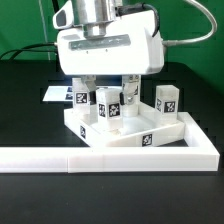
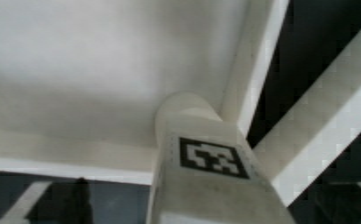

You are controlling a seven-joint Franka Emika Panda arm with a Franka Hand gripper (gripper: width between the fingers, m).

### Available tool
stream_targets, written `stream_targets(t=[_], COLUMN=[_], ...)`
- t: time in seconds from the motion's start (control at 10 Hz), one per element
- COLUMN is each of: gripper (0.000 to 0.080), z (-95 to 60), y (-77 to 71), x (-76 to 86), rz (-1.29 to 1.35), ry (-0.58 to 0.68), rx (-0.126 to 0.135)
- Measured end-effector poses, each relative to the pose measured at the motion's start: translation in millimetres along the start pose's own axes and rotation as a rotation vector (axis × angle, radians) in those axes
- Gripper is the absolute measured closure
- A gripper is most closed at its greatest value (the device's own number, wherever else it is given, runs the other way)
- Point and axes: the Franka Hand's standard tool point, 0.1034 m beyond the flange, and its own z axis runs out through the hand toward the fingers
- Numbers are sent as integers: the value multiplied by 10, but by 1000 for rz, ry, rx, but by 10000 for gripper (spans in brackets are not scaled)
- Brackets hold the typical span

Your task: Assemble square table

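On the black table, the end effector opens around a leg over the slab.

Gripper fingertips hidden behind tagged legs; grip state unclear. Slab back edge masked by gripper body. Arm cropped at frame top. Wrist view blurred, leg cut off at frame edge.

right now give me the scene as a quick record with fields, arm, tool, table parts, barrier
arm: above the square slab, tool pointing down
tool: opening around leg, upright over the slab
wrist view: tagged leg fills the middle, slab rim behind it
other legs: one at the exterior view's right, one at its left
barrier: along the slab's near side
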Motion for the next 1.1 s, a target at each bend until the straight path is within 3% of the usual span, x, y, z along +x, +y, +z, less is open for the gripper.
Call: stream_targets(t=[0.8,1.1], gripper=[151,151], z=[7,-3], y=[10,6], x=[-4,3], rz=[-626,-859], ry=[-12,-10], rx=[-9,-23])
